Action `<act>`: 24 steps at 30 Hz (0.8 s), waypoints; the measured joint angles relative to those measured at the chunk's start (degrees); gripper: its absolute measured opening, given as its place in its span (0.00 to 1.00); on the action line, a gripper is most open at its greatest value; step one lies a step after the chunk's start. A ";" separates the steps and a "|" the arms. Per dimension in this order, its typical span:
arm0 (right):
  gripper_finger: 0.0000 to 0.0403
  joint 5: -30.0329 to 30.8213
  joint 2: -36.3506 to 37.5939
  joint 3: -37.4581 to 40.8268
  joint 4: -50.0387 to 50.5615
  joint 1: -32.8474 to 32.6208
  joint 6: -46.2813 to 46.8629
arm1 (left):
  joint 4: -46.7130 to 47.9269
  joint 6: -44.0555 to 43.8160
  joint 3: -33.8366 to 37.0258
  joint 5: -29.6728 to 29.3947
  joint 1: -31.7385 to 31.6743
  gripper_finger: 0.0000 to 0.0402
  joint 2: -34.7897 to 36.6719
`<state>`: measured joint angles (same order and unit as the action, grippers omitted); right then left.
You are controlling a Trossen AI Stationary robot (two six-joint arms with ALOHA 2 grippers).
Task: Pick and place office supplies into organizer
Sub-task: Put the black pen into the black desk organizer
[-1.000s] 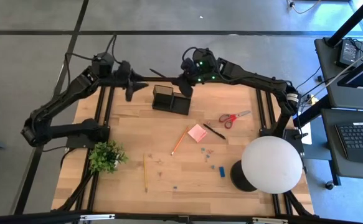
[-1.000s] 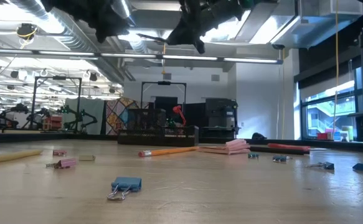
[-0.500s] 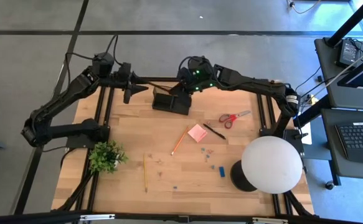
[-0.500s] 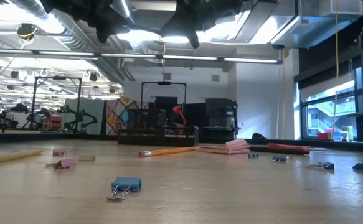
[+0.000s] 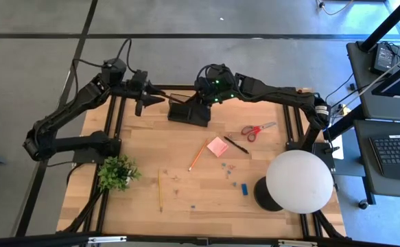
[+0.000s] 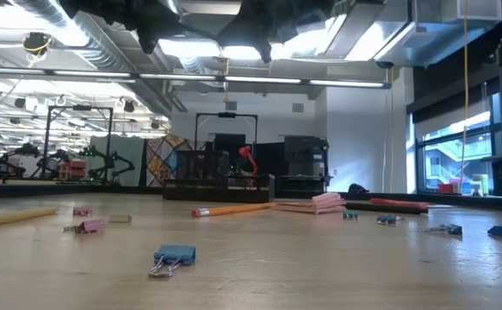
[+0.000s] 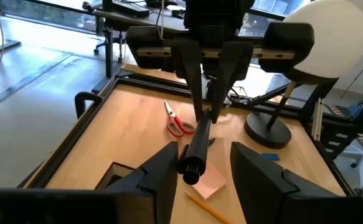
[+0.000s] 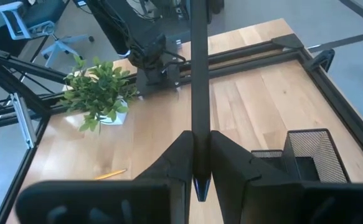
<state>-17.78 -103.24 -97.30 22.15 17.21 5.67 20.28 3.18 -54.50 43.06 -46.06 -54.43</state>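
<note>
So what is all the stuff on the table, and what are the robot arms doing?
Organizer: one, black, far middle of the table.
Scissors: one pair, red handles, right side.
Sticky notes: one pad, pink, middle.
Pencils: two, one beside the sticky notes, one near the front left.
Black pen: one lying right of the sticky notes.
Blue block: one, near the lamp.
Clips: several, tiny, scattered mid-table.
Plant: one, green, left.
Lamp: one, white globe, front right.
Left pincer: open around a held pen's end.
Right pincer: shut on that pen, above the organizer.
</note>
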 joint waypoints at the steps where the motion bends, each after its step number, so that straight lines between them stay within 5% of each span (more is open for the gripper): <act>1: 0.12 0.00 0.00 0.00 0.02 -0.08 0.00 | 0.02 0.00 0.00 -0.01 0.00 0.33 0.00; 14: 0.12 -0.04 0.00 0.00 0.24 -0.13 0.04 | 0.06 0.57 0.00 0.34 -0.04 0.15 0.00; 24: 0.12 0.02 -0.04 0.00 0.37 -0.22 0.22 | 0.08 0.59 0.00 0.38 0.00 0.14 0.00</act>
<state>-17.76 -103.28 -97.30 22.52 16.99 5.89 20.36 3.77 -54.50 43.44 -46.06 -54.43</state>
